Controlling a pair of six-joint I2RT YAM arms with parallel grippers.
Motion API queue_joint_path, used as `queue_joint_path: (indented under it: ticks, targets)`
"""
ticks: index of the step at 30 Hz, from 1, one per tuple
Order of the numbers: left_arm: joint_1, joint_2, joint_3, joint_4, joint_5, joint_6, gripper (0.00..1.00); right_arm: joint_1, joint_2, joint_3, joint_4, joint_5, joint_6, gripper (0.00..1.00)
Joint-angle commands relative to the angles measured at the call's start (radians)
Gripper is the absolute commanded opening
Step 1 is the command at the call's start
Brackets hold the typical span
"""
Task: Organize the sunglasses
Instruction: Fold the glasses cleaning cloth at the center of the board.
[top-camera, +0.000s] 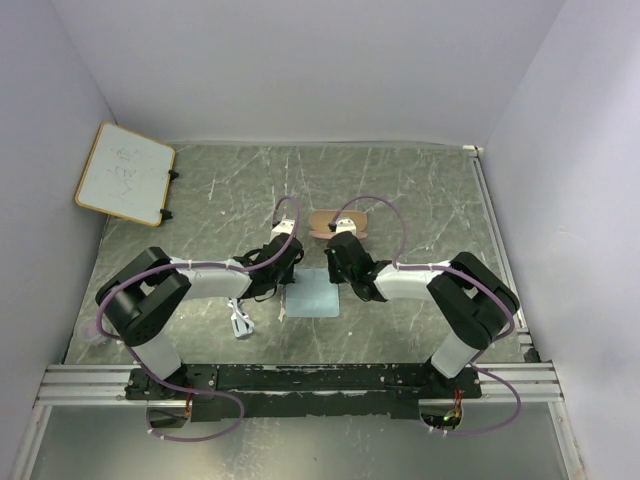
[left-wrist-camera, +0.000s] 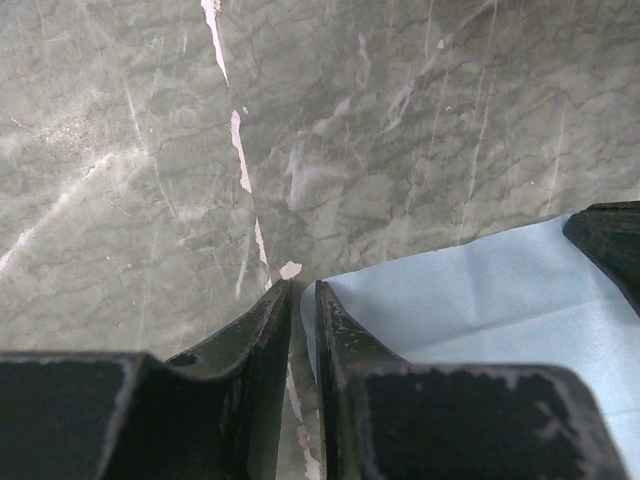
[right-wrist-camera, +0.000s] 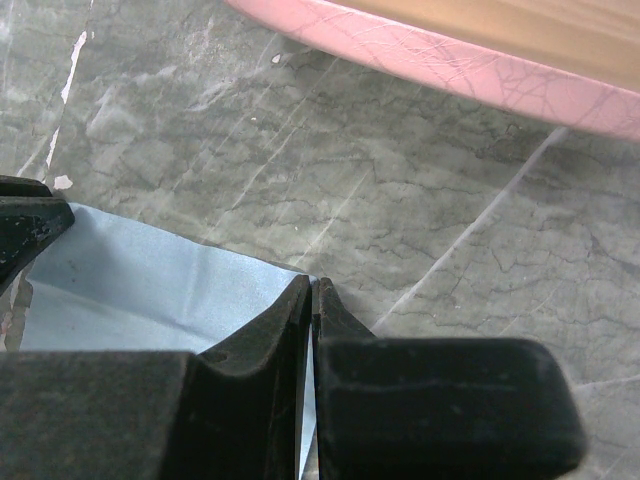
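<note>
From above, I saw the sunglasses (top-camera: 240, 322) on the table (top-camera: 420, 190), left of the cloth (top-camera: 312, 292) and apart from it. The case (top-camera: 340, 222) lay beyond.

On the left wrist, the left gripper (left-wrist-camera: 303, 290) had its fingers nearly together at the cloth's edge. I couldn't tell whether they pinched it.

On the right wrist, the right gripper (right-wrist-camera: 312, 285) was closed on the cloth's corner, with the case ahead.

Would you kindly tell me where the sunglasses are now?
In the top view, the sunglasses lie on the table beside the left arm, just left of the light blue cloth.
</note>
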Motion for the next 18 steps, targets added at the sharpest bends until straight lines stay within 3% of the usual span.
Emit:
queue_joint_path:
  ticks: [1,18]
  targets:
    - [-0.015,0.031,-0.007,-0.072,0.081,-0.001,0.27,-0.003,0.016,-0.012,-0.005,0.003,0.005,0.04]
    - [-0.032,0.053,0.011,-0.076,0.096,-0.001,0.23,-0.003,0.017,-0.014,-0.003,0.006,0.005,0.04]
